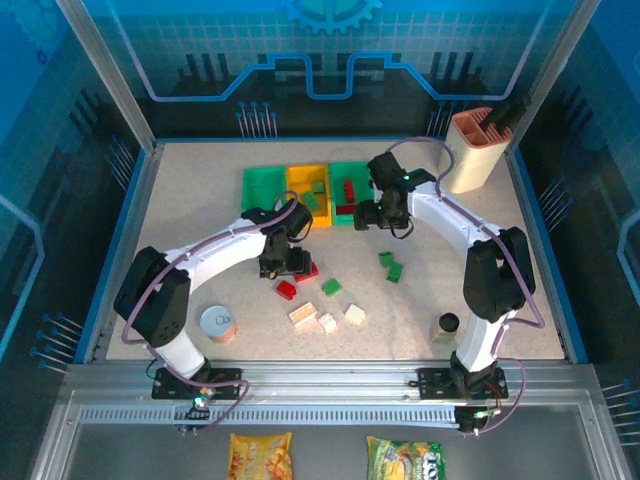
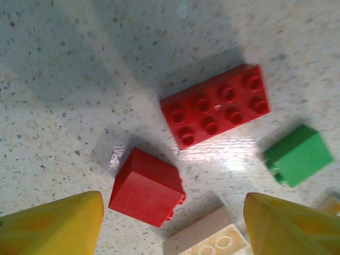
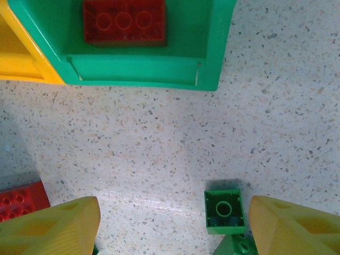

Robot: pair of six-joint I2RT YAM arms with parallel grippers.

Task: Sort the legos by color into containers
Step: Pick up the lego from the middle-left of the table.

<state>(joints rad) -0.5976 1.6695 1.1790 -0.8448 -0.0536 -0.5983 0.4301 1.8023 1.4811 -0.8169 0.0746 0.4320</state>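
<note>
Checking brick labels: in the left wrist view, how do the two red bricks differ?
The long red brick shows eight studs; the small red brick shows a smooth top. The long one lies flat and wide; the small one is blockier. Both are red, lying loose on the table.

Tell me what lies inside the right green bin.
Red bricks lie in the right green bin; from above, the right arm covers its near right corner.

I see red, green and cream legos (image 1: 303, 314) lying loose nearer than the three joined containers (image 1: 262, 188), a few inside.
</note>
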